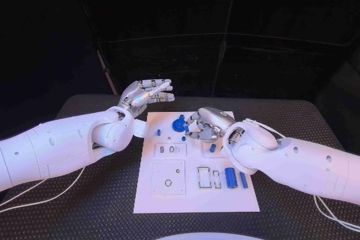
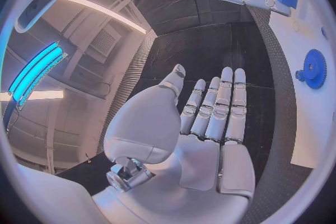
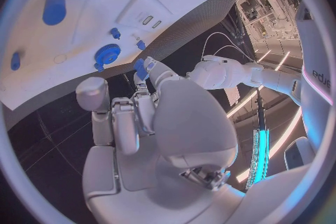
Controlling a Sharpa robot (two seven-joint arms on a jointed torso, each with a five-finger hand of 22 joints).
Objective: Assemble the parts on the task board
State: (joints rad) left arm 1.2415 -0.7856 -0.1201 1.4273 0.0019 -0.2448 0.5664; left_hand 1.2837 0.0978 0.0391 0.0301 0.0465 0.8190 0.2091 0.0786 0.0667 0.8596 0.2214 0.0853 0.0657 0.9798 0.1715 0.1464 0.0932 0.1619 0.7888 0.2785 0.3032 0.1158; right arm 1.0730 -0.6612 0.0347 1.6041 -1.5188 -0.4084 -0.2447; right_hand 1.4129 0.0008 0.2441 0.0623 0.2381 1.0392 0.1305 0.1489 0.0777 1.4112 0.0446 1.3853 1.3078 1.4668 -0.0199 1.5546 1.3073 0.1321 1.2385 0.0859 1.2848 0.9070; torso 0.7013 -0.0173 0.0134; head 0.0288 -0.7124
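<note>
The right robot hand (image 3: 143,109) pinches a blue part (image 3: 141,69) just beside the gear (image 3: 106,56) at the board's (image 1: 225,196) far edge; the left robot hand (image 1: 146,96) hovers released.

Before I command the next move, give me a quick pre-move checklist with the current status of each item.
1. Right hand holding a part: ok, a small blue piece sits pinched at its fingertips.
2. Left hand free: ok, fingers straight and apart, nothing in it.
3. Left hand clear of the task board: ok, it hovers beyond the board's far left corner.
4. Blue gear on the board: ok, beside the right hand.
5. Two blue cylinders waiting at the board's near right: ok.
6. Which slot the held piece fits: cannot tell.
</note>
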